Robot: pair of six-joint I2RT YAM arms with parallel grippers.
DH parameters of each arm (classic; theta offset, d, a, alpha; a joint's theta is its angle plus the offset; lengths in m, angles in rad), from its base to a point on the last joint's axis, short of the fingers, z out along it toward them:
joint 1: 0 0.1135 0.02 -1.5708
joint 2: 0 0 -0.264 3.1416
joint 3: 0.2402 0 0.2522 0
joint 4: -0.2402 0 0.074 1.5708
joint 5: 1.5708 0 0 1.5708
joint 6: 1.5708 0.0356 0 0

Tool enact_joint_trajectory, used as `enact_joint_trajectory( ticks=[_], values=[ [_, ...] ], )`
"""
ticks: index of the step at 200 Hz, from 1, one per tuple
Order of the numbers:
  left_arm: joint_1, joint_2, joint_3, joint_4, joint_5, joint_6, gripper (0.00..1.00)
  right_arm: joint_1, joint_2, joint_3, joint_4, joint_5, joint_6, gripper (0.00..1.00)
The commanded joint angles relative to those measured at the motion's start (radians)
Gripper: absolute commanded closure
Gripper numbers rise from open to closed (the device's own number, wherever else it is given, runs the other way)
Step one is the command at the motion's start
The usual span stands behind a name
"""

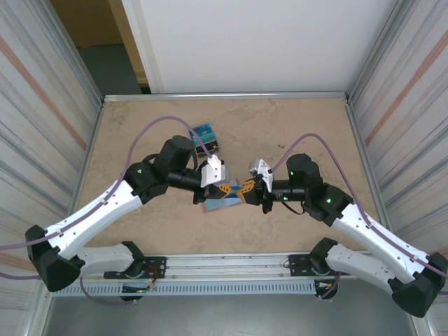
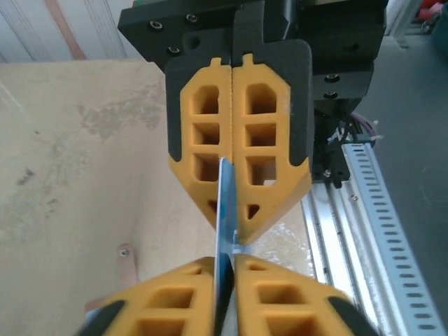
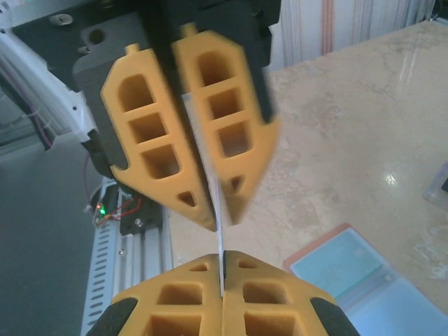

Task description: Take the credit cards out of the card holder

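Blue plastic, thin and light: the credit card [image 2: 225, 210] stands edge-on, clamped by both left gripper [image 2: 224, 260] and right gripper [image 3: 222, 255]. The card holder [image 3: 348, 269] lies open mid-table [image 1: 301, 126], toward the near edge. We judge the card stiff but slick, best pinched on its flat faces.

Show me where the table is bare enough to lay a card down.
Bare table: the far right corner behind the right arm, the far left corner beside the dark stand, and the near strip between the card holder and the rail. Crowded: the centre, where left gripper and right gripper pinch one credit card by the holder.
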Motion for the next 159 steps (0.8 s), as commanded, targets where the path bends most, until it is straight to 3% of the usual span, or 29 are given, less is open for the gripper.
enact_joint_trajectory(
  ticks=[1,17,26,41,52,59,103,159],
  values=[
    [-0.001,0.012,0.034,-0.054,0.035,0.045,1.00,0.009,-0.010,0.026,0.012,-0.020,-0.013,1.00],
    [-0.001,0.006,0.028,-0.051,0.013,0.048,1.00,0.008,-0.016,0.025,0.014,-0.008,-0.014,1.00],
    [0.001,0.000,0.023,-0.048,-0.005,0.050,1.00,0.009,-0.021,0.023,0.015,0.003,-0.014,0.93],
    [0.011,-0.014,0.008,-0.030,-0.040,0.061,1.00,0.009,-0.033,0.017,0.016,0.037,-0.014,0.63],
    [0.021,-0.029,-0.010,0.000,-0.079,0.064,1.00,0.010,-0.042,0.011,0.020,0.067,-0.014,0.50],
    [0.034,-0.034,-0.023,0.019,-0.104,0.065,1.00,0.009,-0.048,0.007,0.024,0.100,-0.012,0.37],
    [0.195,-0.017,-0.066,0.160,-0.247,0.052,1.00,0.006,-0.092,-0.024,0.072,0.316,0.026,0.00],
    [0.399,0.188,0.042,0.265,-0.199,0.097,1.00,-0.001,-0.091,-0.015,0.076,0.613,0.106,0.01]
  ],
)
